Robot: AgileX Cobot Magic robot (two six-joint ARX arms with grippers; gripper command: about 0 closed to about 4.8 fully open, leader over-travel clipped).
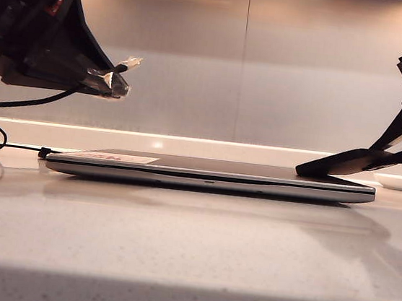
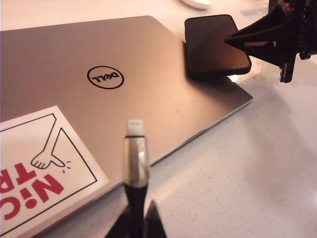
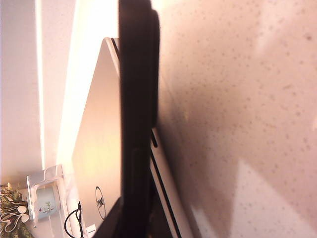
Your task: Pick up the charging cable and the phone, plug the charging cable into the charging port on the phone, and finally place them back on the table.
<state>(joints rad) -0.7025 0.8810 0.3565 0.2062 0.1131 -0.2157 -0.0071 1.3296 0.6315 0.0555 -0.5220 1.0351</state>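
Grey panelled wall behind, pale speckled table [image 1: 189, 251] below, and we saw a closed laptop [image 1: 213, 175] lying flat across the middle. The left gripper [image 1: 114, 82] hung up at ten o'clock in the exterior view, clamped on the charging cable [image 2: 135, 158], so that pickup looked done; its plug tip pointed out toward three o'clock, the cord trailing down to the table at nine. Over at three o'clock the right gripper [image 1: 383, 167] had its fingers pinched around the phone [image 2: 215, 44], which leaned on the laptop's corner, its long axis running away from the plug. We judged the phone gripped but only partly lifted, its far edge still on the laptop. Left to do: raise it clear, line the plug up with the charging port, too small for us to make out, push in, set both down.
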